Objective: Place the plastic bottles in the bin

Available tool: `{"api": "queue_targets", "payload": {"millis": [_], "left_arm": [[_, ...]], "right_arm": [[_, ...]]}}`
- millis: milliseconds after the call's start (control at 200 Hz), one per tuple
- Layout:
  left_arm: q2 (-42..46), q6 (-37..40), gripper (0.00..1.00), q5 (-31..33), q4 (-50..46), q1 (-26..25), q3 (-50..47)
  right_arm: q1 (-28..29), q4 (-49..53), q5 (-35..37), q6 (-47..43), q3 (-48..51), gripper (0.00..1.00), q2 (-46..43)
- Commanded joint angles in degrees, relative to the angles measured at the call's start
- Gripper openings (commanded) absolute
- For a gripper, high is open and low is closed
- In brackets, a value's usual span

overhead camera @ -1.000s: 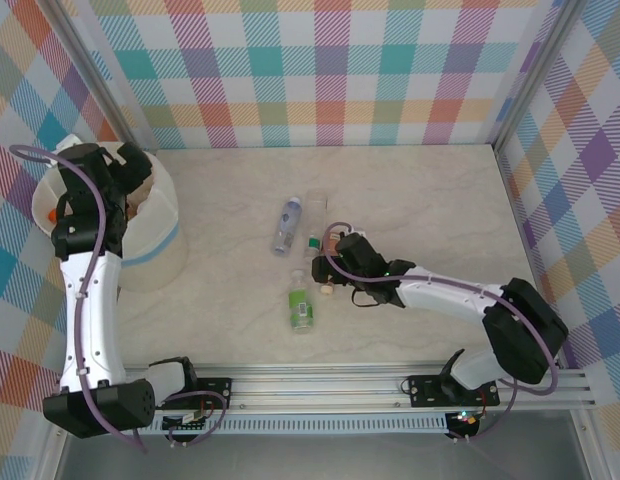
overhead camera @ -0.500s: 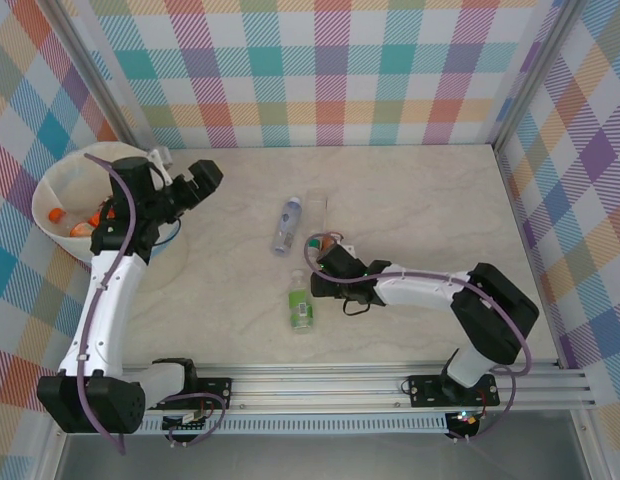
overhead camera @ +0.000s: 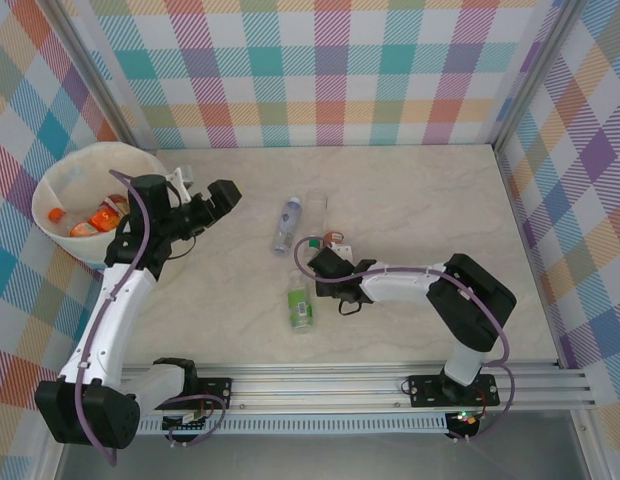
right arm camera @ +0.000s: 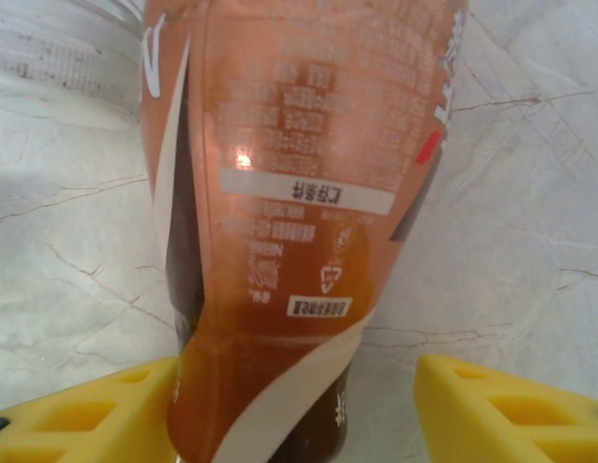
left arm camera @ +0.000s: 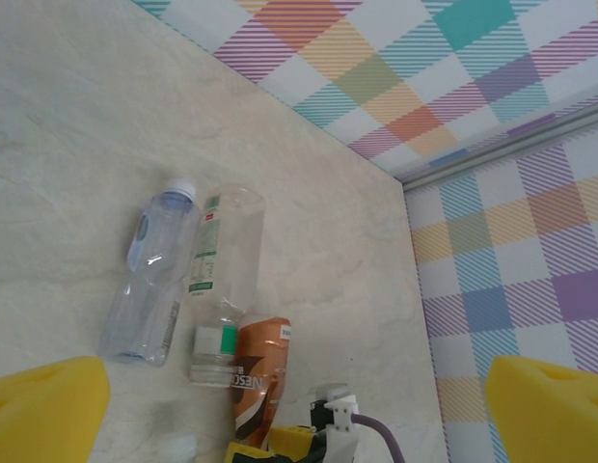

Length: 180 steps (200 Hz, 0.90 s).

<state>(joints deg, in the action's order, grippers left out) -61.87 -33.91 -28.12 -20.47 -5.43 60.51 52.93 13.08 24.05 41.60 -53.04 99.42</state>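
Well right of the round white soft-sided bin [overhead camera: 90, 170], the right gripper [right arm camera: 299, 415], jaws apart, straddles the brown-labelled plastic bottle [right arm camera: 299, 193] off-centre, so closing could squirt it sideways; the left gripper [overhead camera: 205, 185] gapes empty near the bin.

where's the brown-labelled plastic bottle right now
The brown-labelled plastic bottle lies near the middle of the table, beside the clear green-labelled bottle in the left wrist view, and between the right gripper's yellow fingers in the right wrist view.
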Motion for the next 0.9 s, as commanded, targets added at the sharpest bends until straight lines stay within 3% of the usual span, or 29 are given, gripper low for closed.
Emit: {"api": "queue_targets", "payload": {"millis": [0,430,665,895], "left_arm": [[0.44,-1.21,1.00,-1.62,4.03,-1.55,-1.61],[-2.76,-0.91,1.00,-0.53,4.04,-5.54,-1.27],[-3.78,-1.46,1.00,0.42,6.85,-7.52,-1.30],[-5.52,-1.70,1.00,-0.44,8.78,-9.70,-1.45]], "right_arm": [[0.31,-1.18,1.70,0.52,-0.17,0.61,0.28],[0.35,-4.91,1.30,-3.34,2.76,0.47,0.40],[0.42,-11.87,1.44,-7.66,6.52,0.23,-8.34],[0.42,-24.53,-5.39,-16.99,12.35,0.22,-17.89]]}}
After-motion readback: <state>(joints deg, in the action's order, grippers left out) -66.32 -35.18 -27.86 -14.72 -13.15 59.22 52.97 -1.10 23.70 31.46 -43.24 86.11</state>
